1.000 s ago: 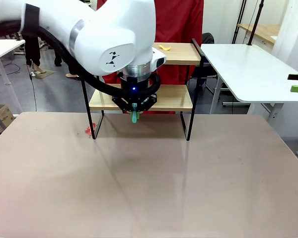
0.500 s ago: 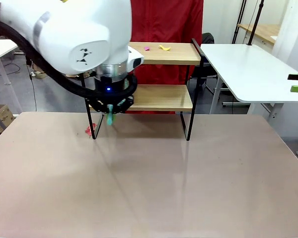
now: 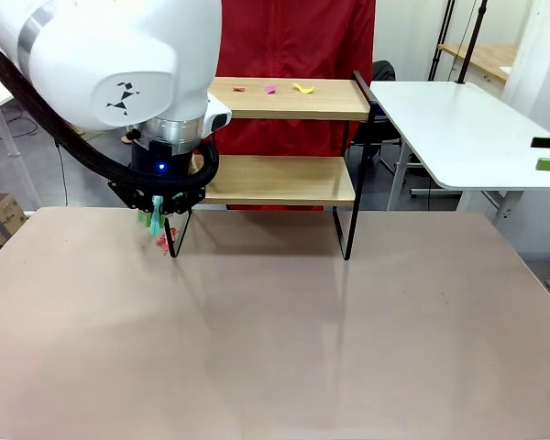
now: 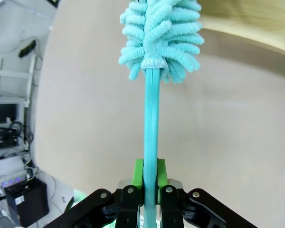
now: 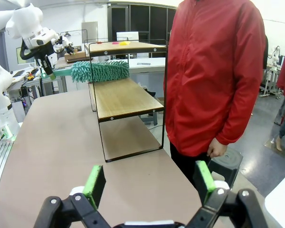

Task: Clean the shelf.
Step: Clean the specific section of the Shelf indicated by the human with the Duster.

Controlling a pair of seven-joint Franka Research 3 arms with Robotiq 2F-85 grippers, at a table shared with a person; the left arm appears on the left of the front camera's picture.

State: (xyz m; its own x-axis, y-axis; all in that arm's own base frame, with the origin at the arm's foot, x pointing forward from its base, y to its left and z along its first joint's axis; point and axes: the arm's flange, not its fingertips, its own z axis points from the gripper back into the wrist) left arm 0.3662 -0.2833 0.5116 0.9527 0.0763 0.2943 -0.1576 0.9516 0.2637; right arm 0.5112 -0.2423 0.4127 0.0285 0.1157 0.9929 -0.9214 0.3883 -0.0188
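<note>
The shelf (image 3: 284, 180) stands at the table's far side, with two wooden boards in a black frame. Small red, pink and yellow scraps (image 3: 270, 90) lie on its top board. My left gripper (image 3: 156, 213) hangs by the shelf's left end, shut on the handle of a teal fluffy duster (image 4: 161, 33). From the left wrist, the pads (image 4: 138, 172) clamp the handle and the head points away over the table. Seen from the right wrist, the duster (image 5: 99, 71) reaches toward the far end of the shelf (image 5: 126, 97). My right gripper (image 5: 149, 183) is open and holds nothing.
Red scraps (image 3: 166, 242) lie on the brown table (image 3: 275, 321) by the shelf's left front leg. A person in a red jacket (image 5: 213, 71) stands behind the shelf. A white table (image 3: 467, 119) stands at the right.
My left arm has carried the duster leftward, from the middle of the lower board to the shelf's left end. The red and pink scraps on the top board have come into view.
</note>
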